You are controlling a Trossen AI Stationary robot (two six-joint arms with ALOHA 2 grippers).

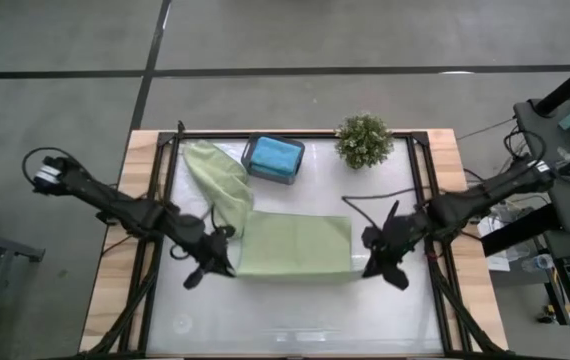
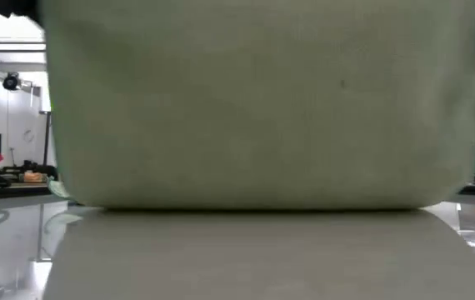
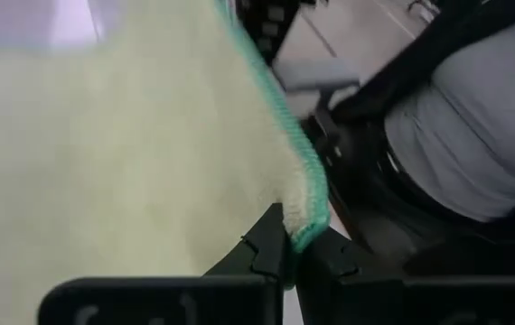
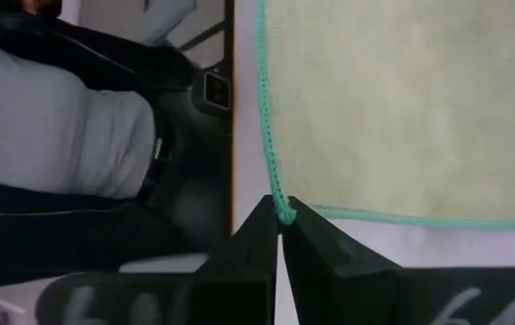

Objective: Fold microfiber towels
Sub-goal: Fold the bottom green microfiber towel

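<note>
A light sage green towel (image 1: 295,245) stretches between my two grippers over the table's middle. In the low view this towel (image 2: 262,100) fills the picture like a curtain. My left gripper (image 1: 227,266) is shut on the towel's near left corner. My right gripper (image 1: 373,265) is shut on its near right corner. A second light green towel (image 1: 215,175) lies crumpled on the table at the far left. A teal-blue towel (image 1: 275,153) lies folded in a small dark tray (image 1: 253,166). My left gripper pinches the towel's corner (image 3: 301,226), at its teal hem, between the two fingertips. The cloth spreads away from the fingers, and its lower edge (image 2: 254,207) meets the tabletop. My right gripper pinches the towel's other near corner (image 4: 283,213), where two teal-hemmed edges meet, between the two fingertips. From there the cloth spreads flat and fairly taut toward the left gripper.
A small potted plant (image 1: 364,140) stands at the far right of the table, beside the tray. A person in a grey top (image 4: 59,126) stands close by, beyond the table's edge. Bare tabletop (image 1: 295,315) lies in front of the held towel.
</note>
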